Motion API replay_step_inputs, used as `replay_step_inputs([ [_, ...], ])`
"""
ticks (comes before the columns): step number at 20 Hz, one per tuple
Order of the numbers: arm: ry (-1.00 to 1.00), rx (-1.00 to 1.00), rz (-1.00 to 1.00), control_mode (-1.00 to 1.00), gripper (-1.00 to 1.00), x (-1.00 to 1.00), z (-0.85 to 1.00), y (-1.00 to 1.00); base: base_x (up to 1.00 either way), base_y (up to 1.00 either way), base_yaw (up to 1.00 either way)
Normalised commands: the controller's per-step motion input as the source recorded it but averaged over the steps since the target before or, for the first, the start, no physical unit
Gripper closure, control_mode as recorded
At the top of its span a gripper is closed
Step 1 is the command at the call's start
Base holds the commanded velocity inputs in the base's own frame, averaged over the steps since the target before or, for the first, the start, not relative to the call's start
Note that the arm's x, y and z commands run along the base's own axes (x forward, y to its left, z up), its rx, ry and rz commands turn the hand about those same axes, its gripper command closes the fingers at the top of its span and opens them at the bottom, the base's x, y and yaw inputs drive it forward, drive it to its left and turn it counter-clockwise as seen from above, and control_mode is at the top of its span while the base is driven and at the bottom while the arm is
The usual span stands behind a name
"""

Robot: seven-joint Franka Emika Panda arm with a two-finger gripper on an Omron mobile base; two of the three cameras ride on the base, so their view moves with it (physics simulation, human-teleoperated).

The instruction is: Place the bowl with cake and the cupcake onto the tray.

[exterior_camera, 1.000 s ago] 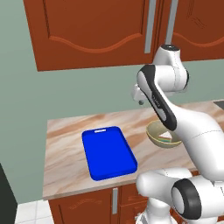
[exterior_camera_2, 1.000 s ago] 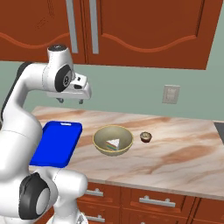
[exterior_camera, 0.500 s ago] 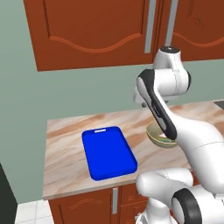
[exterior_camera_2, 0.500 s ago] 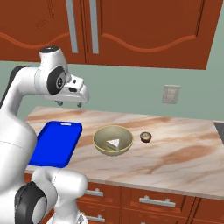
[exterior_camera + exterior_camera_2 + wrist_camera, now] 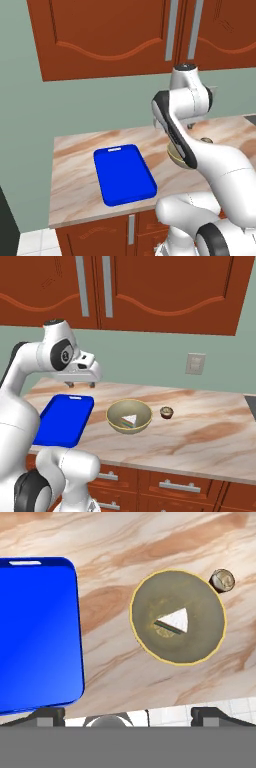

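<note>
The white arm is reared up over the marble counter (image 5: pixel 210 431), and its gripper (image 5: pixel 80 385) hangs in the air above the countertop, well clear of everything on it, with its 2 dark fingertips spread wide and nothing between them. In the hand view those 2 tips sit far apart at the bottom edge, again with nothing caught in the gap. The blue tray (image 5: pixel 123 174) lies flat on the counter with nothing on it, its slot handle at the short end nearest the wall; in the right base view the tray (image 5: pixel 64 418) sits to the left of the bowl, close to the front edge. The tan bowl (image 5: pixel 129 416) stands upright just beside the tray, apart from it, and the cake (image 5: pixel 129 420), a small white-topped wedge with coloured layers down its side, rests inside on the bottom. Looking down through the hand view, the bowl (image 5: pixel 200 607) shows a pale yellow rim and the slice (image 5: pixel 173 622) lies near its middle. The cupcake (image 5: pixel 167 412), small and brown, stands on the counter just beside the bowl on the side away from the tray, not touching it; it also shows as a little round thing (image 5: pixel 222 580) off the bowl's rim. Red-brown wall cabinets (image 5: pixel 150 291) hang above, and a wall outlet (image 5: pixel 195 364) is set in the green wall behind the counter.
</note>
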Motion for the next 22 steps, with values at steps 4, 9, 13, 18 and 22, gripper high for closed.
replay_step_inputs([
  [4,0.03,-0.01,0.01,-1.00,-1.00,0.00,-0.42,-0.13,0.00,0.00,0.00],
  [9,0.00,-0.03,0.01,-1.00,-1.00,0.03,-0.46,-0.07,0.00,0.00,0.00],
  [13,-0.03,-0.11,0.00,-1.00,-1.00,0.06,-0.56,0.07,0.00,0.00,0.00],
  [18,-0.01,-0.02,0.00,-1.00,-1.00,0.09,-0.49,0.00,0.00,0.00,0.00],
  [22,0.00,0.00,0.00,-1.00,-1.00,0.28,-0.36,-0.11,0.00,0.00,0.00],
])
